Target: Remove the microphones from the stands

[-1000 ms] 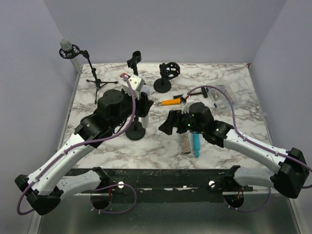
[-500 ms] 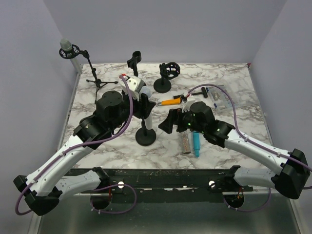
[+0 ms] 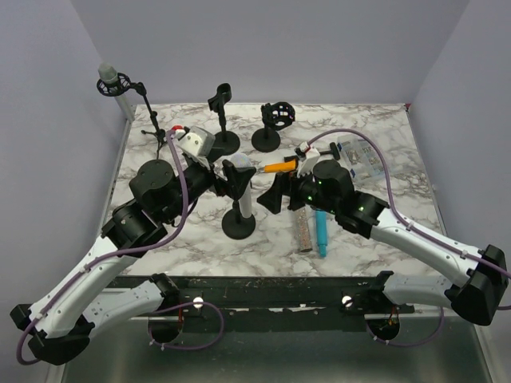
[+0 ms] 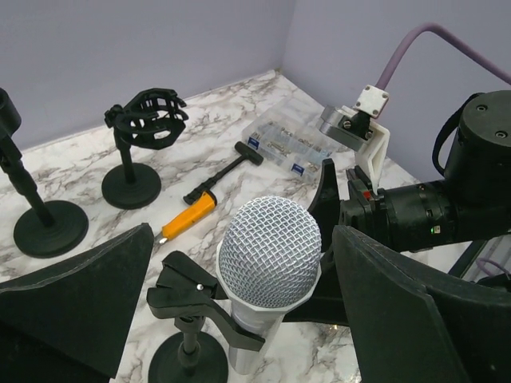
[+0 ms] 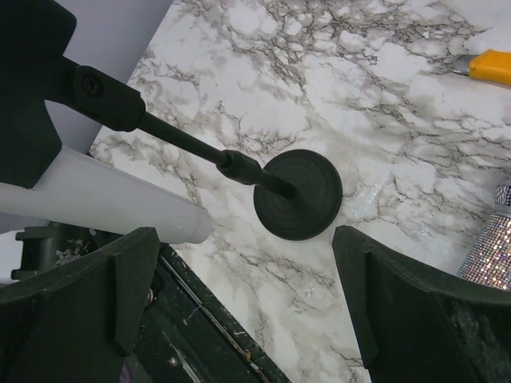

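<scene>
Smack in the middle of the surface [image 3: 383,128], calling the far wall 12 o'clock, the left tool [image 4: 243,230] is spread wide. One finger sits on each side of the microphone [image 4: 270,251], up by its mesh head. From the wrist view there's a gap on both sides, so it's not gripping anything.

The microphone is head up in the clip of its stand [image 3: 239,226], white body running down past the clip, round black base flat on the marble.

At about 3 o'clock from that stand is the right tool [image 5: 245,233], also wide with nothing between the fingers. It's down low, level with the pole, and its own camera looks straight at the base.

Going outward from there:
- An orange-handled cutter [image 3: 279,167] lies at 1 o'clock from the microphone.
- A glittery stick [image 3: 303,233] and a teal pen [image 3: 321,233] lie side by side at 3 o'clock from the base, under the right arm.
- A clear box [image 3: 359,159] is out at 2 o'clock.
- A clip stand [image 3: 223,144] is at 12 o'clock.
- A shock-mount stand [image 3: 275,120] is just beside it, towards 1 o'clock.
</scene>
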